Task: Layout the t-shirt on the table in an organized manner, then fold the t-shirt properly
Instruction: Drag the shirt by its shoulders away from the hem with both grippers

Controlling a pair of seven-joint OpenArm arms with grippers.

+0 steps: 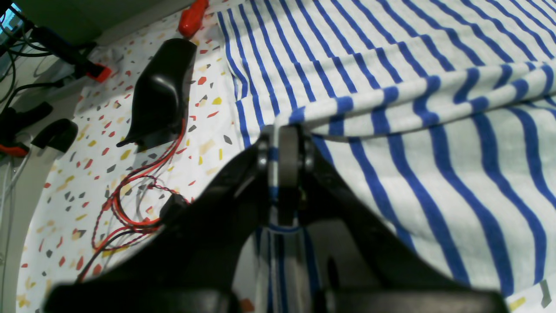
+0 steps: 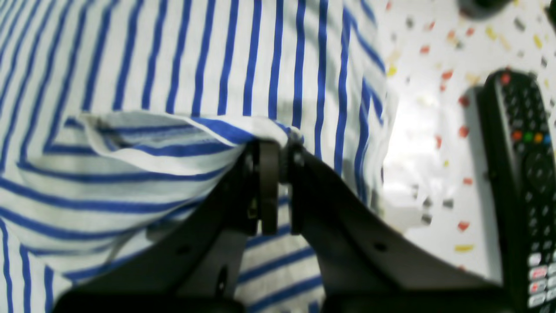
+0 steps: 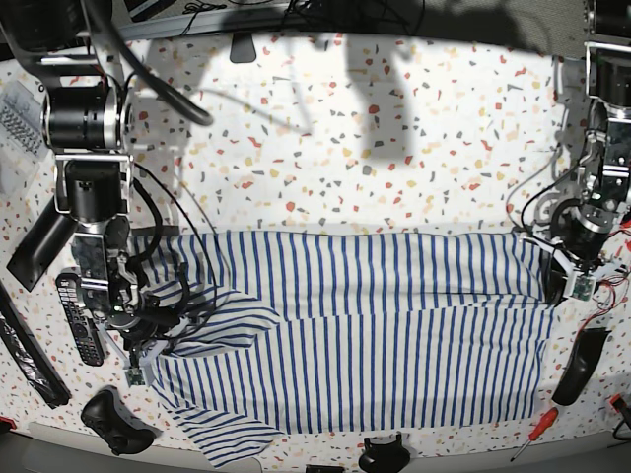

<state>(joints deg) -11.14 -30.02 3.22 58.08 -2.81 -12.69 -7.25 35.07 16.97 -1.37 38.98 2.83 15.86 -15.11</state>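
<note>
Striped fabric is covering most of the lower half of the table (image 3: pixel 394 148): the t-shirt (image 3: pixel 394 335) is lying spread across the speckled top, its blue stripes running front to back in the base view, with 1 sleeve sticking out toward the near edge at that view's lower left.

Both arms are gripping cloth at opposite ends of the shirt. The left gripper (image 1: pixel 283 143) is clenched on a raised fold of the t-shirt's edge; its wrist view is showing striped cloth pinched between the 2 pads and hanging lifted off the layer below. The right gripper (image 2: pixel 274 152) is likewise clenched on a bunched bit of hem, with the fabric draping away from its tips.

Beside the left arm, a black curved object (image 1: pixel 158 93) is lying on the bare table just off the shirt's edge, with red and black wires (image 1: pixel 130 204) looping near it and a red-handled screwdriver (image 1: pixel 192 17) farther along. Beside the right arm, a black remote control (image 2: pixel 523 174) is lying on the table near the shirt, apart from it.
</note>
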